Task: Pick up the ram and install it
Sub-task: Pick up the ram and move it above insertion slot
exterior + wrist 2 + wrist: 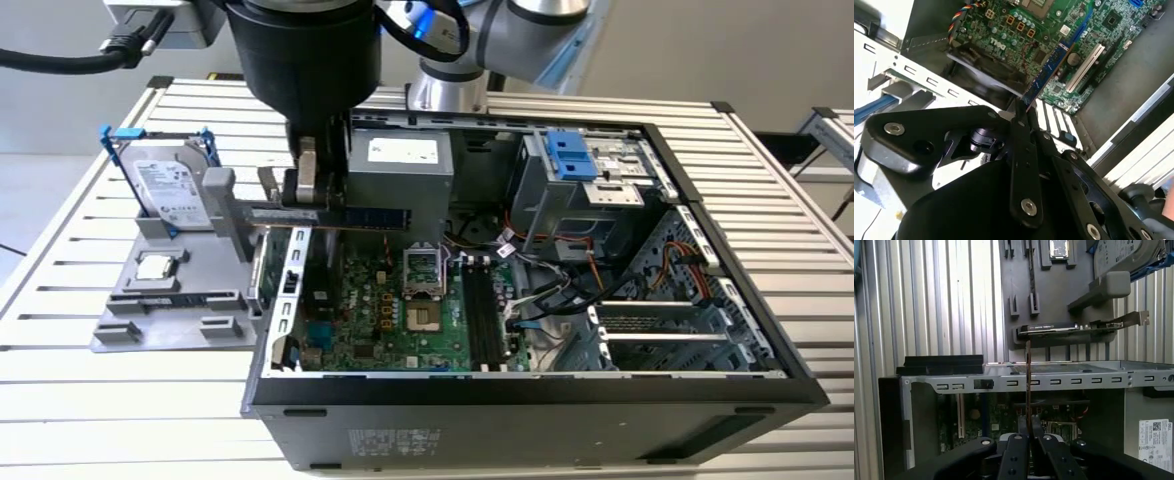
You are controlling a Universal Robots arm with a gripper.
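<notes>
One matte black claw (1022,109) pinches the thin, flat blue-green ram (1046,75); seemingly above the green motherboard (1019,30).

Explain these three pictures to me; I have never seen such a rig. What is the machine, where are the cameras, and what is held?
The machine is one robot arm ending in a two-fingered pincer. The exterior view is from a camera off the arm, looking down on a slatted table. Both wrist views are from cameras riding on the arm, looking along the pincer. On the table stands an open computer case, its motherboard exposed. At the exterior view's left, a grey holder carries a hard drive in a blue frame. The pincer is shut on the ram, a thin blue-green stick, held over the open case, not yet in a slot.
</notes>
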